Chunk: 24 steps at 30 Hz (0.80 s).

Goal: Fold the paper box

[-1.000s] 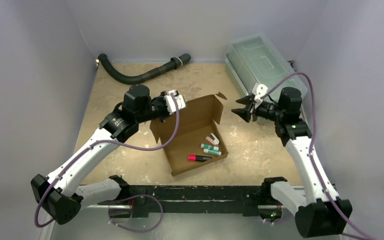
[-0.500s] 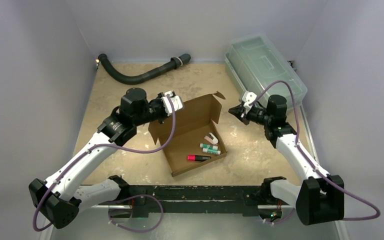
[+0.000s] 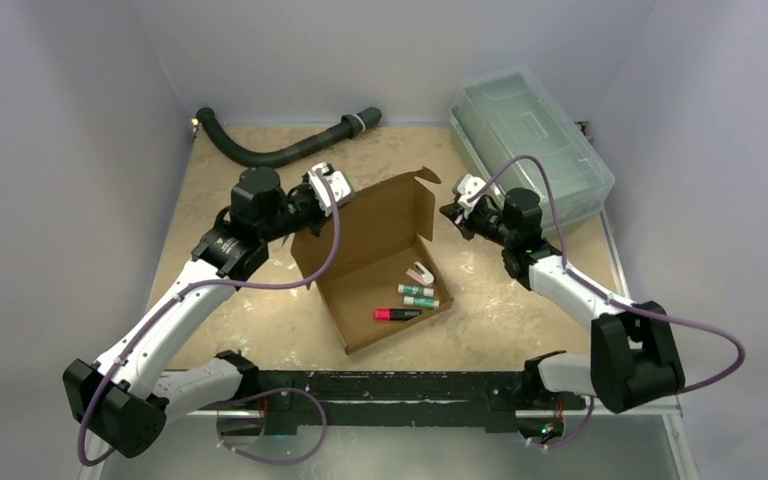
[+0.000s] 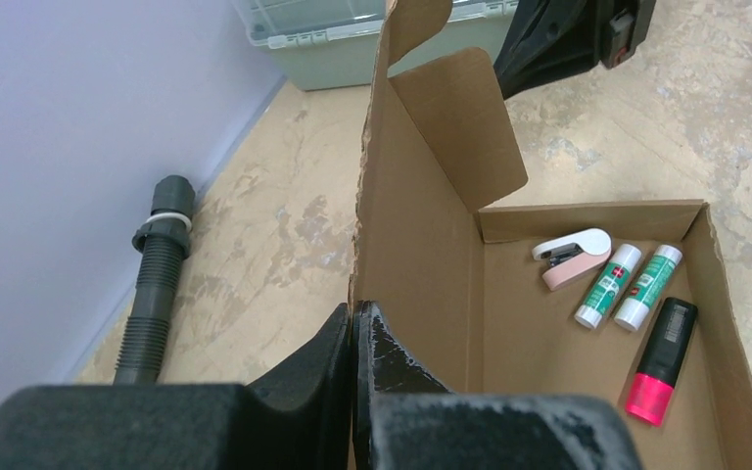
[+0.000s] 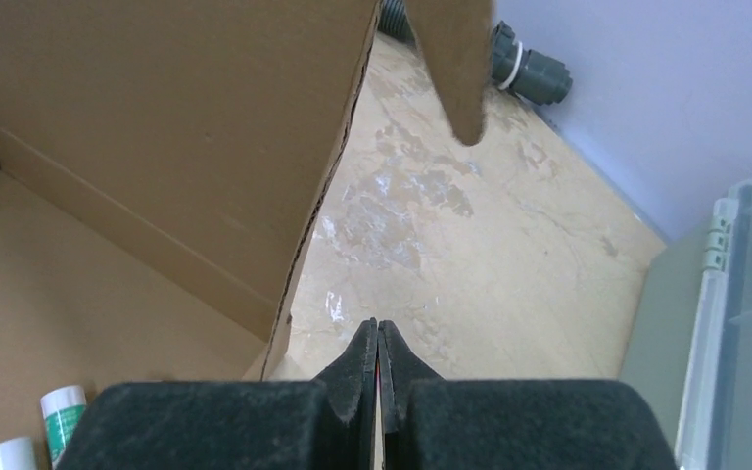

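Note:
The paper box (image 3: 385, 300) is brown cardboard with its tray near the table's middle and its lid (image 3: 370, 225) raised. My left gripper (image 3: 312, 212) is shut on the lid's free edge near its left end. In the left wrist view its jaws (image 4: 352, 311) pinch that cardboard edge (image 4: 364, 196). My right gripper (image 3: 448, 212) is shut and holds nothing. It hovers just right of the lid's small side flap (image 3: 425, 176). The right wrist view shows its fingertips (image 5: 378, 328) closed over bare table, the lid (image 5: 157, 127) to their left.
Inside the tray lie a pink-and-white stapler (image 4: 573, 259), two glue sticks (image 4: 607, 284) and a red-and-black marker (image 4: 661, 372). A clear greenish lidded bin (image 3: 530, 140) stands at the back right. A black corrugated hose (image 3: 280, 150) lies along the back wall.
My right gripper has shut and moved left, close to the lid's side flap. The left gripper has drawn the lid's edge up and to the left, so the lid stands higher.

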Available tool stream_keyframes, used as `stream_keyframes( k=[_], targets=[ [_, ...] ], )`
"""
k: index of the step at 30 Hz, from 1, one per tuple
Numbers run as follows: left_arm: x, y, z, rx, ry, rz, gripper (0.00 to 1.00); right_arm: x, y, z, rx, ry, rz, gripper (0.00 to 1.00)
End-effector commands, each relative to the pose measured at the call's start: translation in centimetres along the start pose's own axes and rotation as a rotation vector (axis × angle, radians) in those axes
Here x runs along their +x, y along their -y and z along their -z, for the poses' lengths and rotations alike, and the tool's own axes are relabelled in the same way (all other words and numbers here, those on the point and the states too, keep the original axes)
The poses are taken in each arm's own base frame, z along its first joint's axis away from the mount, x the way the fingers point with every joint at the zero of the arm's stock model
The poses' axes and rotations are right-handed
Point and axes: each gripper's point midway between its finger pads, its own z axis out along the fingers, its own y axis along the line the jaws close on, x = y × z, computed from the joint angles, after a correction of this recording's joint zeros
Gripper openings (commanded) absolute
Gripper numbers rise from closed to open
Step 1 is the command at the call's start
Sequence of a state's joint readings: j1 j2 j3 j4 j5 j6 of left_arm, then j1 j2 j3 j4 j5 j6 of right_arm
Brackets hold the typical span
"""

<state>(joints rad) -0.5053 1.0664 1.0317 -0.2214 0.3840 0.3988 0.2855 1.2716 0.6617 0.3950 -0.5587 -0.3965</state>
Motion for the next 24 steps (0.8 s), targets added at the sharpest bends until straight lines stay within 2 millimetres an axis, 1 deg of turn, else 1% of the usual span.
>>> stream_keyframes(
  k=[1,3,6,9,12,14,17,21,24],
  targets=[
    [-2.3,-1.3,-0.2,-0.027,0.104,0.01,0.0,-2.4,1.1,-1.8,0.05,0.068,0.0,0.0],
    [-2.2,-1.5,-0.3,-0.035,0.103,0.018,0.0,-2.5,-0.2,-2.6,0.003,0.067,0.0,0.0],
    [-2.0,-2.1,-0.3,-0.053,0.104,0.027,0.0,-3.0,-2.0,-2.9,-0.063,0.079,0.009,0.0],
    [-1.9,-2.2,-0.4,-0.049,0.113,0.037,0.0,-3.0,-2.9,-3.2,-0.091,0.077,0.006,0.0],
    [-1.9,-1.8,-0.7,-0.019,0.127,0.038,0.0,-2.4,-2.7,-3.9,-0.065,0.043,-0.004,0.0],
    [-1.8,-1.4,-0.8,0.001,0.132,0.033,0.0,-1.8,-1.7,-4.3,-0.011,0.014,-0.028,0.0],
    [-1.7,-0.8,-1.0,0.034,0.145,0.018,0.0,-1.3,-1.1,-4.9,0.015,-0.008,-0.065,0.0],
    [-1.6,-0.2,-1.0,0.064,0.157,0.004,0.0,-0.4,-1.5,-4.7,-0.003,-0.04,-0.041,0.0],
    [-1.5,0.0,-1.0,0.072,0.157,-0.008,0.0,0.3,-1.8,-4.4,-0.028,-0.068,0.034,0.0]
  ],
)
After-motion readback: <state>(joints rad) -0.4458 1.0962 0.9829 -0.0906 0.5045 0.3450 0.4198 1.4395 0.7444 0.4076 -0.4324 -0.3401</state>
